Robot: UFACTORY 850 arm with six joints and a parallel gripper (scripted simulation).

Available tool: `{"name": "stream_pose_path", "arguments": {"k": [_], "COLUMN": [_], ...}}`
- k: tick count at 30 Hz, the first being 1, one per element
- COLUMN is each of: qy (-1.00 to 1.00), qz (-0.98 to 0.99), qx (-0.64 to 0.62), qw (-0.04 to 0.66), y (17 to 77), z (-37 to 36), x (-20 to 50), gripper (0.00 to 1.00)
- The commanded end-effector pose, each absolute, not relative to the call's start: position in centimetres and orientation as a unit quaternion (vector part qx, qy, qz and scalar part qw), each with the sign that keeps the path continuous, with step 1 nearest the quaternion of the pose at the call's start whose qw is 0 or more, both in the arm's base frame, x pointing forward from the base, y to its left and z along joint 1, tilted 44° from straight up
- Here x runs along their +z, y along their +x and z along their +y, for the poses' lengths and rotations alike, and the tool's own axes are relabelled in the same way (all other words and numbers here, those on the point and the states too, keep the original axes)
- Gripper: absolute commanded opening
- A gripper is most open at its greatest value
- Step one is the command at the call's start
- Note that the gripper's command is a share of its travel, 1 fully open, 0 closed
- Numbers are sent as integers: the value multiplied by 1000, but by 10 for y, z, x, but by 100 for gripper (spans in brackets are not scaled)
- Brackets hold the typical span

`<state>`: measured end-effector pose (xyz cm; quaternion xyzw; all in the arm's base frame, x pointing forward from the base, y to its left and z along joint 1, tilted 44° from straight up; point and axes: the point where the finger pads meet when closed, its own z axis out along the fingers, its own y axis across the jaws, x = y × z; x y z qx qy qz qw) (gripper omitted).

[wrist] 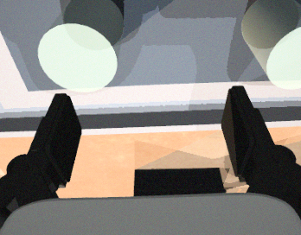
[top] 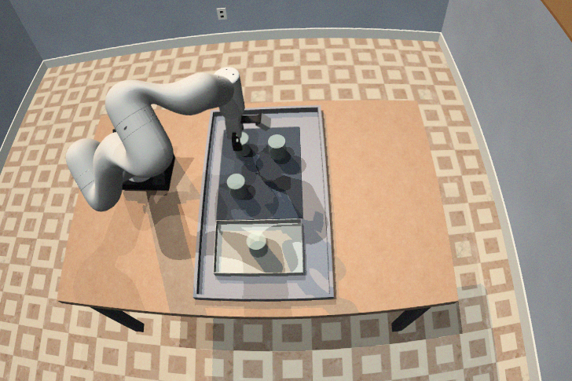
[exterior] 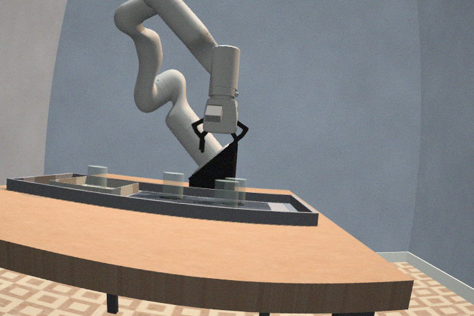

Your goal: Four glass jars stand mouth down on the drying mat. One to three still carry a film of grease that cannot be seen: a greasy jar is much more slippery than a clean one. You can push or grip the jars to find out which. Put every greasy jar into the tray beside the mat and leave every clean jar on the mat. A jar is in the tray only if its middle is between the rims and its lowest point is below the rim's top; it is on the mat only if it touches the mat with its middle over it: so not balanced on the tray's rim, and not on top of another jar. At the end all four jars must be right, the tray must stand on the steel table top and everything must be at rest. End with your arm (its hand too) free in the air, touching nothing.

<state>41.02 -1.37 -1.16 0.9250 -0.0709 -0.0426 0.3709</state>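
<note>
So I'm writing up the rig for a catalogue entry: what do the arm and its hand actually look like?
The arm is smooth off-white, built of rounded tubular links with faint seam lines and a few small dark dots on the casing. It stands on a black base. The hand has a boxy light-grey body and two black linkage fingers with flat pads. No cables or lettering show.

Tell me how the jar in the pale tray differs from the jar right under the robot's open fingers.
The jar in the tray stands alone inside the tray, at the near end; the jar under the gripper stands on the dark mat at the far end, with another jar beside it. The first has nothing above it; the second is partly hidden by the open, empty gripper. Both look like the same pale glass cylinders, upright.
</note>
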Motion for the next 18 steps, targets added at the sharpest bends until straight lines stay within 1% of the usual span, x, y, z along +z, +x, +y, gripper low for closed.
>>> {"name": "stream_pose_path", "arguments": {"k": [1, 5, 7, 18], "qy": [925, 925, 925, 925], "qz": [-71, -71, -71, -71], "qx": [-42, -42, -42, -42], "qw": [371, 371, 371, 371], "y": [411, 408, 408, 401], "z": [6, 30, 30, -7], "x": [-29, -52, -52, -91], "gripper": [100, 100, 100, 100]}}
